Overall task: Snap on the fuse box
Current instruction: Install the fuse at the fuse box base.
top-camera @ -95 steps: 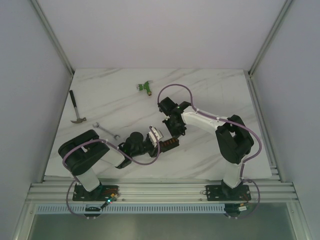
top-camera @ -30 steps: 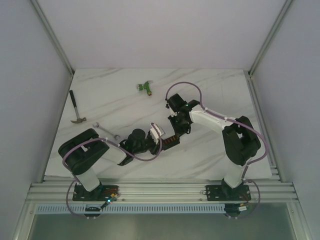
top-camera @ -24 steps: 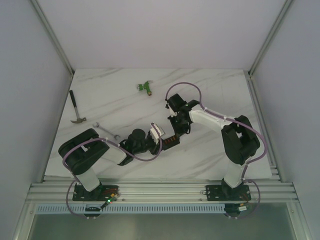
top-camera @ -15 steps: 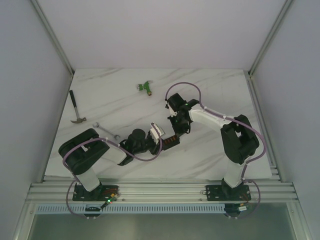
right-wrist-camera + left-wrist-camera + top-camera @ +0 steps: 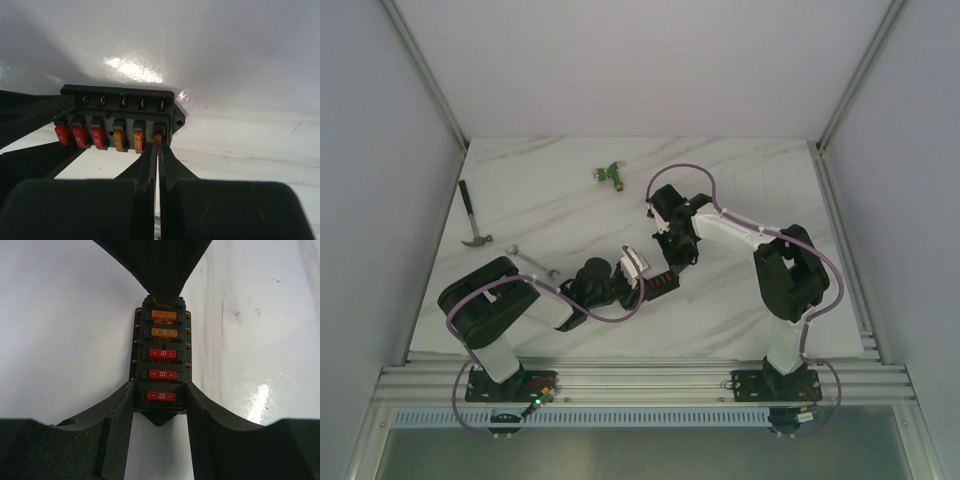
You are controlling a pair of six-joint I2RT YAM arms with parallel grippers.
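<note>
The fuse box (image 5: pixel 661 283) is a small black block with a row of red and orange fuses and lies on the marble table. My left gripper (image 5: pixel 646 285) is shut on its near end; in the left wrist view both fingers clamp the sides of the fuse box (image 5: pixel 162 365) beside the last red fuse. My right gripper (image 5: pixel 669 264) comes down on the far end. In the right wrist view its jaws (image 5: pixel 158 142) are closed to a thin slit, with the tips touching the end orange fuse (image 5: pixel 158 137) of the fuse box (image 5: pixel 120 107).
A green T-shaped connector (image 5: pixel 610 174) lies at the back centre. A hammer (image 5: pixel 472 218) lies at the left edge and a small wrench (image 5: pixel 532 260) lies beside my left arm. Aluminium rails run along the table's sides and front.
The right wrist has shifted slightly left and settled over the box's far end. The left gripper and the fuse box have stayed almost in place.
</note>
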